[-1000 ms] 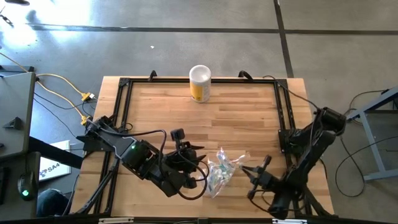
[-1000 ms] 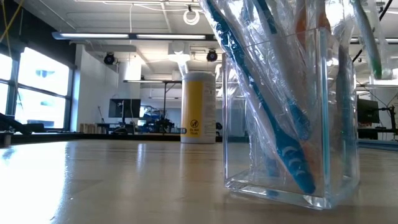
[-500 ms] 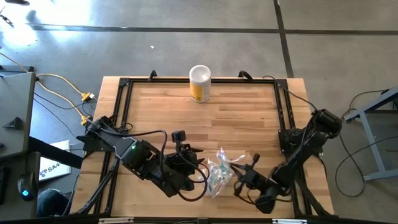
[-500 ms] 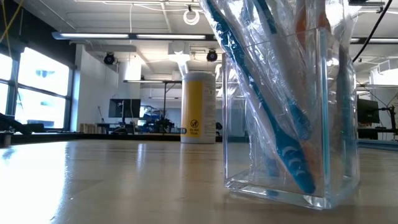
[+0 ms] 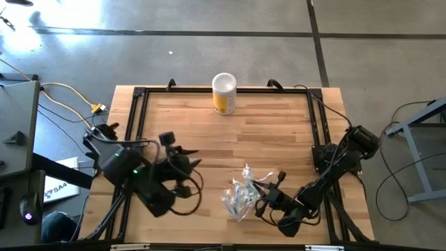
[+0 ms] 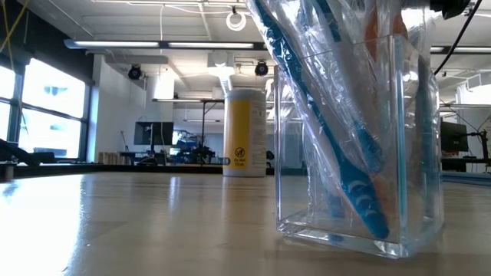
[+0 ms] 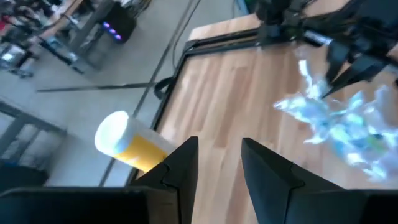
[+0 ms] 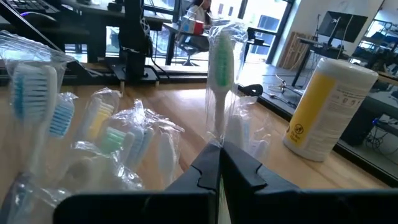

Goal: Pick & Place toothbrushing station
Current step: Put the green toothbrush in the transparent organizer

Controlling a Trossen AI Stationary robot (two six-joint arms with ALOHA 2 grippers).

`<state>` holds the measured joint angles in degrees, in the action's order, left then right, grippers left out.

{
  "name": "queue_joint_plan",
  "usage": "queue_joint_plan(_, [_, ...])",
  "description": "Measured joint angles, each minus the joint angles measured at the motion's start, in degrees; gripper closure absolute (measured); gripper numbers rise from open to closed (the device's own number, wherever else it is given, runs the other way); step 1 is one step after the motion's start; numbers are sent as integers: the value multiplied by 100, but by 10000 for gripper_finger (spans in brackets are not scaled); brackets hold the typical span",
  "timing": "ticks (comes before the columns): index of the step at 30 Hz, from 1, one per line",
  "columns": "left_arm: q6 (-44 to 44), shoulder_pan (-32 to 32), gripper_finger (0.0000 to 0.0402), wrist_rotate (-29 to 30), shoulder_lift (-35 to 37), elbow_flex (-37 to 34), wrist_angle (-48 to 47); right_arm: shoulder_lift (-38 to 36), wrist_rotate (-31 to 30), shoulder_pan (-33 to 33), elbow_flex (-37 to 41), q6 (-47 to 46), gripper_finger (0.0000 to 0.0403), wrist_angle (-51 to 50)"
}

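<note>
Near the table's front edge, right of centre, several toothbrushes, each in its own clear plastic wrapper (image 5: pixel 244 197), sit in a clear square holder (image 6: pixel 360 192); wrappers crinkled, brush heads poking up. Right gripper (image 5: pixel 269 188) at the holder's right side, fingers pressed together, pinching a wrapped green-headed brush by its stem in the right wrist view. Left gripper (image 5: pixel 187 157) well apart from the holder, over bare wood left of centre, fingers slightly apart with nothing between them. Yellow canister (image 5: pixel 224 93) with white lid stands upright at the far edge, centre. Wooden table (image 5: pixel 265 132), black frame rails.
</note>
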<state>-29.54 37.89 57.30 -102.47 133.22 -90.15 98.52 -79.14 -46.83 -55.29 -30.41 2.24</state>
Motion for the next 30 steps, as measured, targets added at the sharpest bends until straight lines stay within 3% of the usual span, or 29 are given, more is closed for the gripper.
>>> queue_joint_plan(6, [143, 291, 284, -431, 600, -962, 170, 0, 154, 68, 0, 2, 399, 42])
queue_joint_plan(12, [-865, 375, 284, -254, 1766, -3034, 644, 0, 256, 116, 0, 42, 399, 137])
queue_joint_plan(17, [-892, 589, 284, -315, 3007, -5284, 2458, 0, 311, 109, 0, 26, 399, 193])
queue_joint_plan(20, [-462, 612, 284, -417, 3599, -6588, 3985, 0, 471, 1, 0, -254, 399, 168])
queue_joint_plan(23, [160, 597, 284, -875, 3950, -7735, 5443, -2, 156, -273, 0, -536, 399, -14])
queue_joint_plan(27, [868, 602, 284, -1211, 4206, -8817, 7082, -2, -569, -677, 0, -1714, 399, -941])
queue_joint_plan(30, [1031, 601, 284, -1448, 4287, -9363, 7767, 33, -719, -797, 0, -3438, 399, -2163])
